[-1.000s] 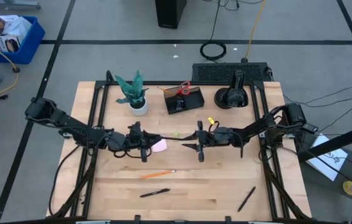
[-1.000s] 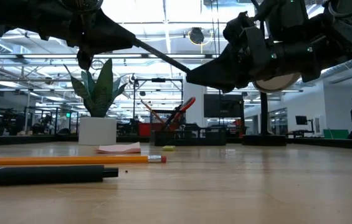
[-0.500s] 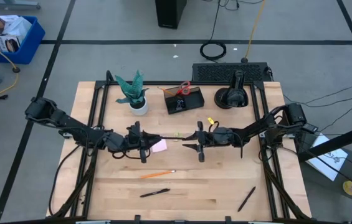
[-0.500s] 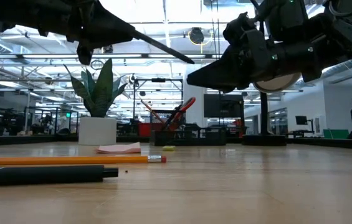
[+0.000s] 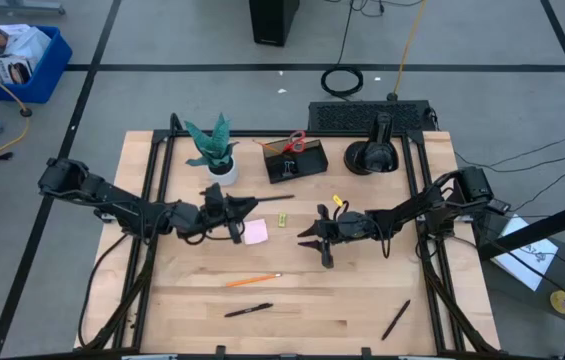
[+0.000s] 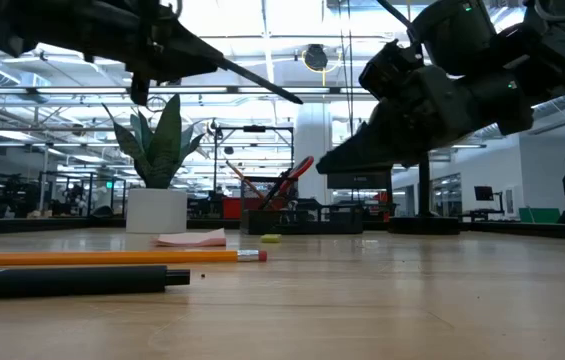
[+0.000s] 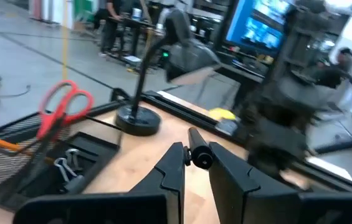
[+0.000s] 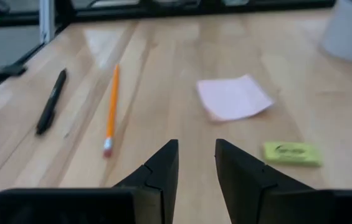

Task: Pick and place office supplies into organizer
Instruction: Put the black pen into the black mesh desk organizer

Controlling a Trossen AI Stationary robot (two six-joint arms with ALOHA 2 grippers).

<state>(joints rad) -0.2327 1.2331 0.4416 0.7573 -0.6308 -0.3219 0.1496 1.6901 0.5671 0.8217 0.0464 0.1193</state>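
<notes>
The left gripper [image 5: 245, 207] is pinching a black pen [image 5: 270, 199] and holding it up in the air, near the organizer [image 5: 295, 162] at the back of the table. I think it is carrying the pen there. Next it needs to tip the pen into a compartment. The right gripper [image 5: 307, 233] is hanging nearby with fingers a little apart, holding nothing
</notes>
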